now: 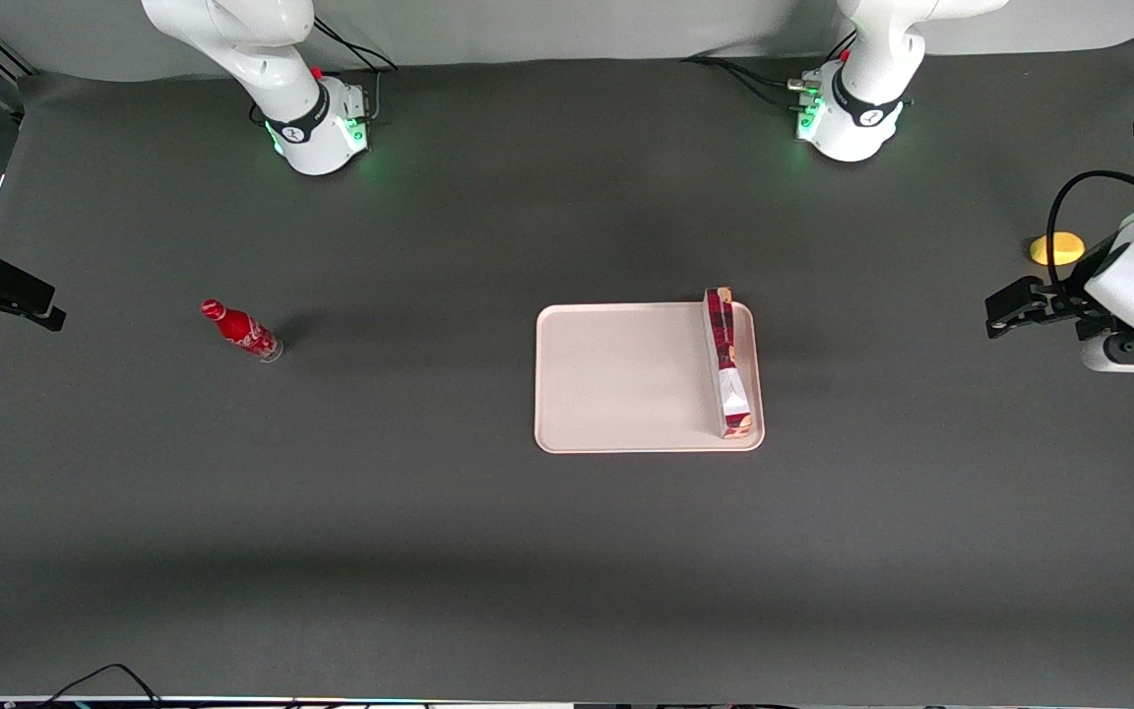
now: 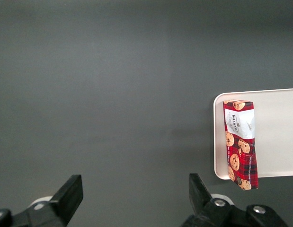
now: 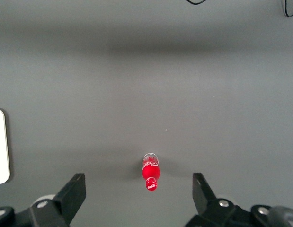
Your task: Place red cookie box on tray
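The red cookie box [image 1: 729, 362] lies on the pale pinkish-white tray [image 1: 626, 379], along the tray's edge toward the working arm's end of the table; one end slightly overhangs the rim farthest from the front camera. The box [image 2: 240, 144] and tray [image 2: 276, 132] also show in the left wrist view. My left gripper [image 1: 1000, 320] is open and empty, raised above the bare table well away from the tray, toward the working arm's end. Its dark fingers [image 2: 70, 194] stand wide apart with only table between them.
A small red bottle [image 1: 240, 330] stands on the dark table toward the parked arm's end; it also shows in the right wrist view [image 3: 151, 172]. A yellow disc [image 1: 1057, 248] lies near the working arm. Cables run by the arm bases.
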Motion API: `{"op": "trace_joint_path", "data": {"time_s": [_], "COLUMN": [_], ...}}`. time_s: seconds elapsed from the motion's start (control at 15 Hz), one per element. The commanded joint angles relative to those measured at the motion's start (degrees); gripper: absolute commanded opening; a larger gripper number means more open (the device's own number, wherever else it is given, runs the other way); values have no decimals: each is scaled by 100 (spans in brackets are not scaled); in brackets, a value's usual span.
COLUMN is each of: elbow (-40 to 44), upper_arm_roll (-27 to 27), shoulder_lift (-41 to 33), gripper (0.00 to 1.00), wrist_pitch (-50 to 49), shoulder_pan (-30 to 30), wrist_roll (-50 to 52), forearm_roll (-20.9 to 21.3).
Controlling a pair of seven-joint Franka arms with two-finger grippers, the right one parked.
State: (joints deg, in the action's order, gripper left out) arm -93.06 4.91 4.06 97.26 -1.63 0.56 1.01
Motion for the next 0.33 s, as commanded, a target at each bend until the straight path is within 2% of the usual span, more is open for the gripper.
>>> {"op": "trace_joint_path", "data": {"time_s": [0.0,0.27], "elbow": [-187,-72], "upper_arm_roll": [-60,-51], "shoulder_lift": [-257,-213], "gripper": [100,100], "wrist_pitch": [3,-32], "shoulder_pan": [84,92], "wrist_roll": [-91,-90], "forearm_roll": [-66,-66]}}
